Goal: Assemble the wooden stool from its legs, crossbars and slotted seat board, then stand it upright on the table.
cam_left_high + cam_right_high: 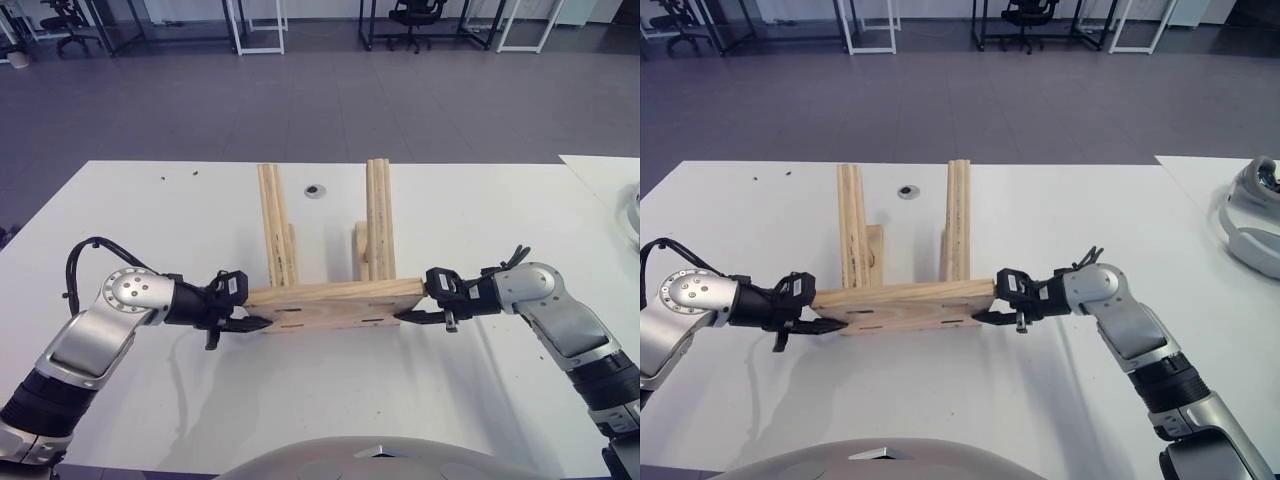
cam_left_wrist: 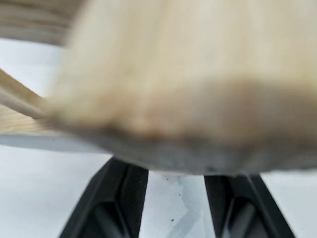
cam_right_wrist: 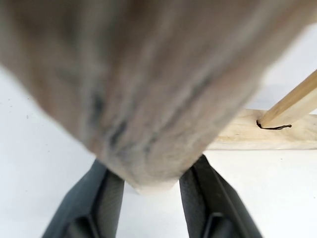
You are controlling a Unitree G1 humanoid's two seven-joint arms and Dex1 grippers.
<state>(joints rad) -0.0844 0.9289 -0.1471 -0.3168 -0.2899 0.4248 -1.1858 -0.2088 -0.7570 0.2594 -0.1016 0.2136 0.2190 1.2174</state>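
Observation:
The wooden stool lies on its side on the white table (image 1: 150, 220). Its slotted seat board (image 1: 330, 305) stands on edge nearest me. Two pairs of legs (image 1: 277, 225) (image 1: 379, 215) point away across the table, with short crossbars (image 1: 291, 245) (image 1: 360, 245) between them. My left gripper (image 1: 246, 310) is shut on the board's left end. My right gripper (image 1: 415, 303) is shut on its right end. In the left wrist view, wood (image 2: 188, 84) looms close over the black fingers (image 2: 121, 198). The right wrist view shows wood (image 3: 148, 74) running down between the fingers (image 3: 101, 198).
A small dark round fitting (image 1: 316, 190) sits in the table top behind the legs. A white headset (image 1: 1252, 215) lies on the neighbouring table at the right. Bare table surface stretches to both sides of the stool. Desks and office chairs stand far behind.

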